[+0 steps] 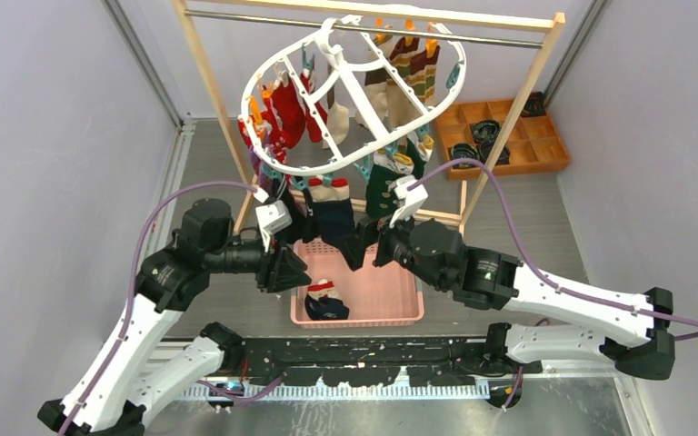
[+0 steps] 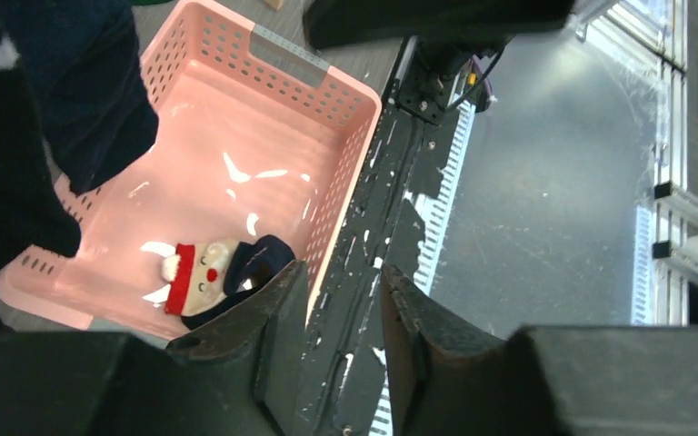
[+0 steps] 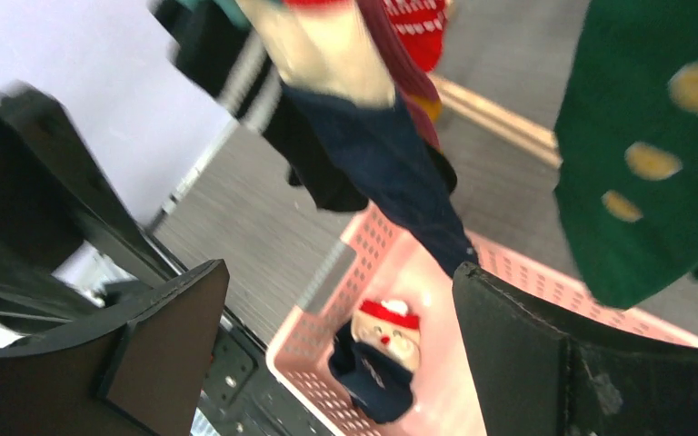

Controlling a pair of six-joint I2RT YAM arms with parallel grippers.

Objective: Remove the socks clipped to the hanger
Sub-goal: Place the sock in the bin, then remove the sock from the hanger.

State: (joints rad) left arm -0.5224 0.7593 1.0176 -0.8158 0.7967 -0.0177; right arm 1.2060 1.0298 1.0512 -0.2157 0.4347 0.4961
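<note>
Looking down from overhead: shows the white hanger (image 1: 356, 95) with socks (image 1: 295, 109) clipped along its rim, hanging lengthwise above a pink basket (image 1: 391, 304). Places the right gripper (image 1: 368, 247) nearest the navy sock (image 1: 334, 213). From the left wrist: left gripper (image 2: 341, 350), narrowly parted, holding nothing. From the right wrist: fingers (image 3: 168, 336) spread wide, navy sock dangling upright just ahead, above the gap.
</note>
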